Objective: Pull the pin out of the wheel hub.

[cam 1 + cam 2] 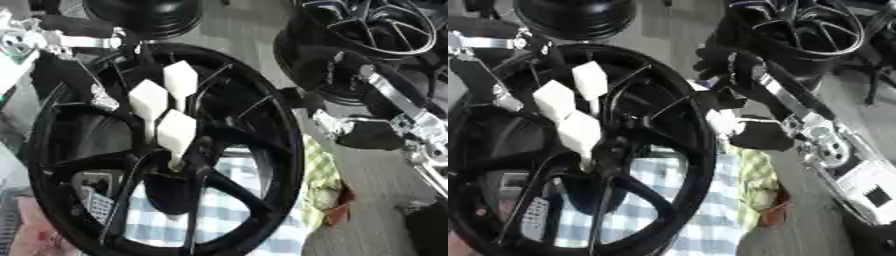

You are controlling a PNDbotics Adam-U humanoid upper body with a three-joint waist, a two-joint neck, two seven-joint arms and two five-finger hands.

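I'm looking down at a big black wheel hub [166,150], lying face up and filling the left and centre of both views. Its rim is running from 12 o'clock down past 6 o'clock, cut off by the bottom edge. 3 white blocks [166,102] are sitting over the spokes at about 11 o'clock of the hub centre. The lowest one is tapering into a pale pin [177,161] that's meeting the hub centre.

My left hand [101,97] is reaching in from 10 o'clock, behind the spokes, beside the white blocks. It's not gripping the pin.

My right hand [726,122] is hanging at 3 o'clock, just beside the outer rim. I cannot tell whether its fingers are curled or straight. Its silver forearm [833,145] is crossing toward 4 o'clock.

A blue checked cloth [684,210] is showing through the lower spokes, with a green-yellow cloth [322,185] just right of the rim. Another black wheel [376,25] is crowding the 1 o'clock corner, so room on the right is tight.
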